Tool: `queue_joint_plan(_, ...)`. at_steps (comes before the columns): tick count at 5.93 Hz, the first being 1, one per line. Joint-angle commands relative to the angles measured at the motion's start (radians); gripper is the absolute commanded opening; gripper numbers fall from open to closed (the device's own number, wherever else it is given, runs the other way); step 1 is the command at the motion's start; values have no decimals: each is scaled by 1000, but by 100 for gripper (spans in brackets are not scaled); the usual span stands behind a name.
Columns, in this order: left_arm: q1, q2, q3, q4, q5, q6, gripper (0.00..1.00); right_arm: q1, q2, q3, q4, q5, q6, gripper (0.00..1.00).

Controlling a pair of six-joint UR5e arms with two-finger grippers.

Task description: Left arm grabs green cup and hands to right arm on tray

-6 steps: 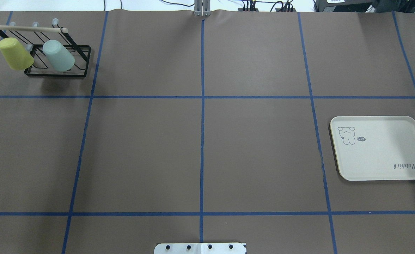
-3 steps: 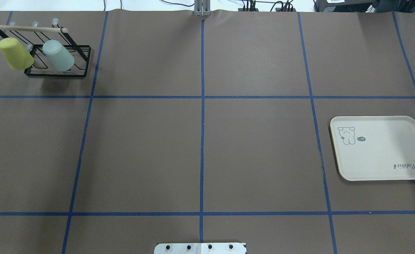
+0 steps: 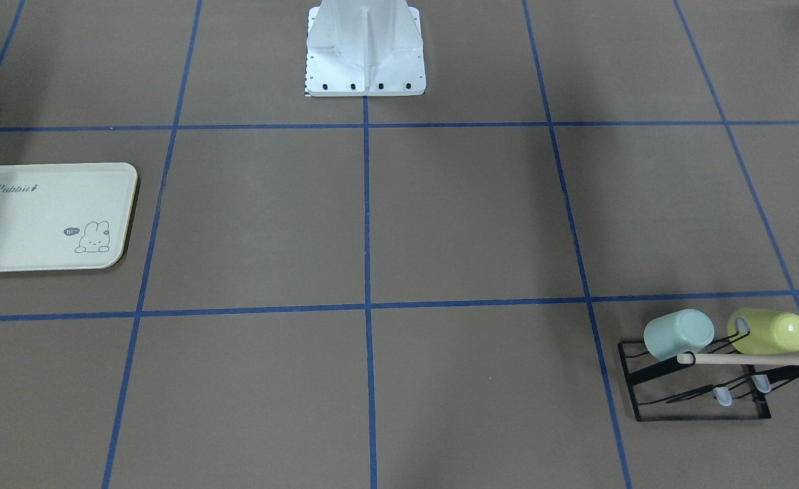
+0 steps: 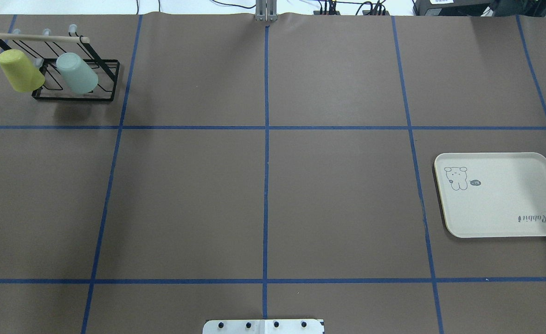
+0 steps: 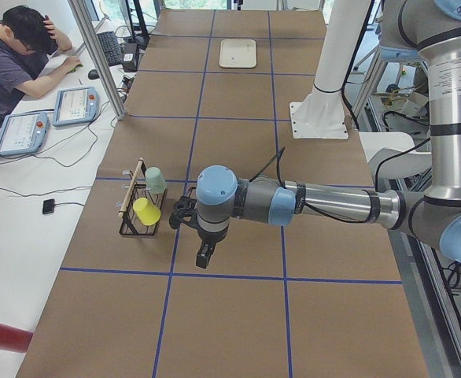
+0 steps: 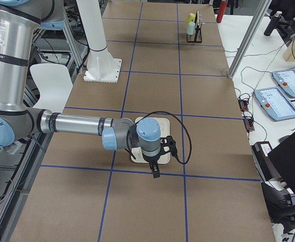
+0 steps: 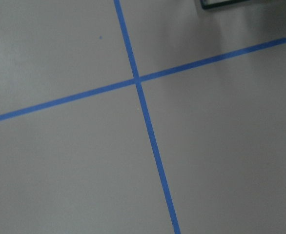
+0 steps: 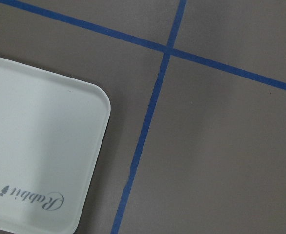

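Sitting ungrasped on the rack [image 4: 108, 95] at 10 o'clock, green cup [image 4: 76, 73]: every step remains. Left hand [image 5: 204, 256], right hand [image 6: 155, 173]: openness, cannot tell.

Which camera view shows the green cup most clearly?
Overhead exterior: the green cup lies tilted on the rack, whole and unblocked. Front-facing shows it partly behind the rack's wooden bar; both side views show it small; the wrist views miss it.

The front view's edge crops the tray [image 3: 32, 224]

Cup [image 4: 77, 73] right of other cup [image 4: 21, 71], both on rack [image 4: 75, 99] far left; tray [image 4: 500, 204] near right.
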Motion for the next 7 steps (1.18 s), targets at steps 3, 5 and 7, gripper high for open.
queue_joint_plan(3, 5, -50, 42, -277, -4, -1, 100, 0, 54, -3, 153, 22, 45, 100)
queue_joint_plan(5, 6, -106, 91, -304, -137, -9, 100, -10, 135, 0, 162, 120, 123, 100)
queue_joint_plan(7, 118, -229, 94, -308, -151, -286, 100, -34, 167, -7, 225, 140, 126, 100)
